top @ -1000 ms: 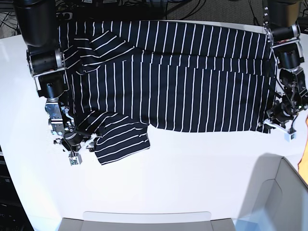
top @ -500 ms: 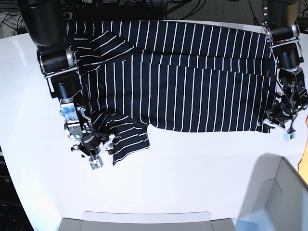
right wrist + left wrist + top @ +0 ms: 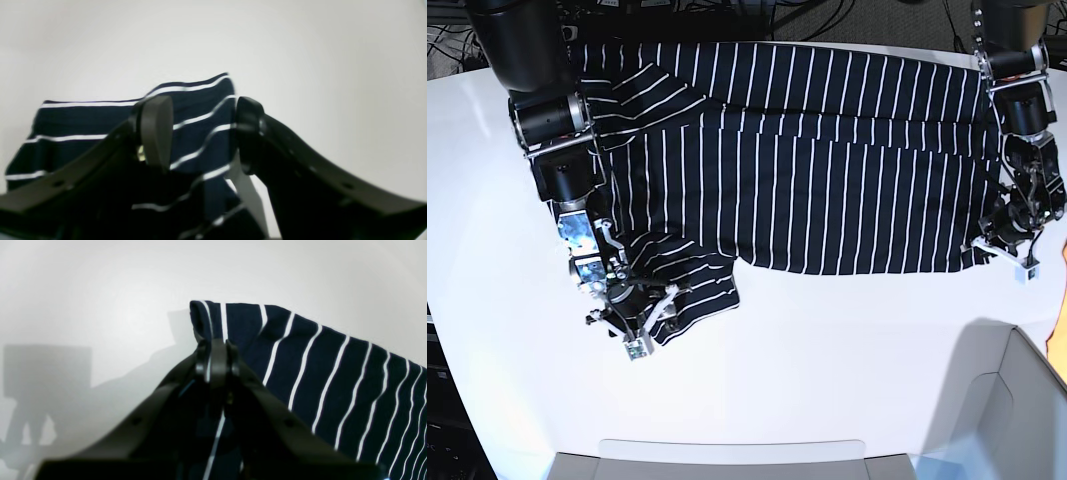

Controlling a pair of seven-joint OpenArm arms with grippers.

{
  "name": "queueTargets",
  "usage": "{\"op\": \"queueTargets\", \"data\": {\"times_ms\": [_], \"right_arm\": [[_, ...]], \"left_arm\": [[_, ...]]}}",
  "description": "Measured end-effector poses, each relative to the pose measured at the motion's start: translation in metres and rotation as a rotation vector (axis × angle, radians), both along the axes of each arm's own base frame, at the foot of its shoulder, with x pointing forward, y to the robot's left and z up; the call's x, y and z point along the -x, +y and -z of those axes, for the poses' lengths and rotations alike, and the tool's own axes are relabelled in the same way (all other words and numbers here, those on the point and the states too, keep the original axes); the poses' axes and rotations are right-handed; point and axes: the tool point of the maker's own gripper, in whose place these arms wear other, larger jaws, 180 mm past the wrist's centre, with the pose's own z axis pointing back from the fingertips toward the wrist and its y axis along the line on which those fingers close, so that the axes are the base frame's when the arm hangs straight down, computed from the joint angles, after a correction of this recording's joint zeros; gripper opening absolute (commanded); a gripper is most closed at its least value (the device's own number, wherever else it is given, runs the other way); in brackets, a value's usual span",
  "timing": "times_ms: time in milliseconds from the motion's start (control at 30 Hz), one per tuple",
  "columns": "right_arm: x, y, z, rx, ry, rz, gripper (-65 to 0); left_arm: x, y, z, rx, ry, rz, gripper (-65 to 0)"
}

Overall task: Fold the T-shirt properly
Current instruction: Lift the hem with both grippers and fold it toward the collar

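The dark navy pinstriped T-shirt (image 3: pixel 827 170) lies spread across the white table (image 3: pixel 827 350), one sleeve (image 3: pixel 699 285) folded near the front left. My right gripper (image 3: pixel 640 318) stands open at that sleeve's outer edge. In the right wrist view the sleeve fabric (image 3: pixel 200 110) lies between the spread fingers (image 3: pixel 156 130) of the right gripper (image 3: pixel 203 133). My left gripper (image 3: pixel 1004 248) is shut on the shirt's bottom corner at the right side. The left wrist view shows the left gripper (image 3: pixel 217 355) pinching the striped cloth (image 3: pixel 333 373) just behind its corner.
A grey bin (image 3: pixel 1012 400) stands at the front right and a pale tray edge (image 3: pixel 737 452) runs along the front. Cables (image 3: pixel 757 15) lie behind the table's far edge. An orange object (image 3: pixel 1060 320) shows at the right border.
My right gripper has slid rightward along the table onto the sleeve's outer edge, still open. The left gripper has shifted slightly, still holding the corner.
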Motion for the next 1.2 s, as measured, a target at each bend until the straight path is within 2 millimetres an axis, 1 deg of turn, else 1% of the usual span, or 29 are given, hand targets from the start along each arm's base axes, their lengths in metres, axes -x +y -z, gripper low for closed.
{"op": "queueTargets", "data": {"times_ms": [67,167,233,333,500,567,700,767,800,867,933,1000,1100,1200], "right_arm": [[0.003,0.0,0.009,0.001,0.024,0.006,-34.5],[0.014,-0.01,0.027,0.012,0.071,0.028,-34.5],[0.016,-0.013,0.028,0.006,0.064,0.032,-34.5],[0.016,-0.012,0.024,0.011,0.05,0.026,-34.5],[0.008,-0.003,0.002,-0.003,-0.02,0.003,-34.5],[0.002,-0.012,-0.004,-0.005,-0.04,0.058,-34.5],[-0.001,-0.043,-0.004,-0.03,-0.037,0.176,-34.5],[0.002,-0.053,0.003,-0.025,-0.017,0.198,-34.5],[0.005,-0.055,0.01,-0.021,0.006,0.204,-34.5],[0.012,-0.055,0.024,-0.017,0.049,0.207,-34.5],[0.013,-0.054,0.028,-0.027,0.052,0.211,-34.5],[0.011,-0.052,0.028,-0.028,0.064,0.199,-34.5],[0.012,-0.036,0.027,-0.06,0.071,0.136,-34.5],[0.014,-0.025,0.028,-0.075,0.076,0.117,-34.5]], "left_arm": [[0.0,0.0,0.0,0.001,-0.001,0.0,-65.0],[-0.001,-0.004,0.002,0.007,-0.003,0.001,-65.0],[-0.002,-0.01,0.004,0.019,-0.003,0.005,-65.0],[-0.003,-0.016,0.006,0.029,-0.003,0.011,-65.0],[-0.004,-0.018,0.006,0.033,-0.008,0.009,-65.0],[-0.004,-0.021,0.007,0.038,-0.007,0.011,-65.0],[-0.005,-0.021,0.007,0.038,-0.009,0.011,-65.0],[-0.004,-0.021,0.007,0.038,-0.008,0.01,-65.0],[-0.004,-0.021,0.007,0.038,-0.008,0.01,-65.0],[-0.005,-0.021,0.007,0.038,-0.009,0.01,-65.0],[-0.005,-0.021,0.007,0.038,-0.009,0.01,-65.0],[-0.004,-0.021,0.007,0.038,-0.008,0.01,-65.0],[-0.005,-0.021,0.007,0.038,-0.009,0.011,-65.0],[-0.005,-0.021,0.007,0.039,-0.009,0.011,-65.0]]}}
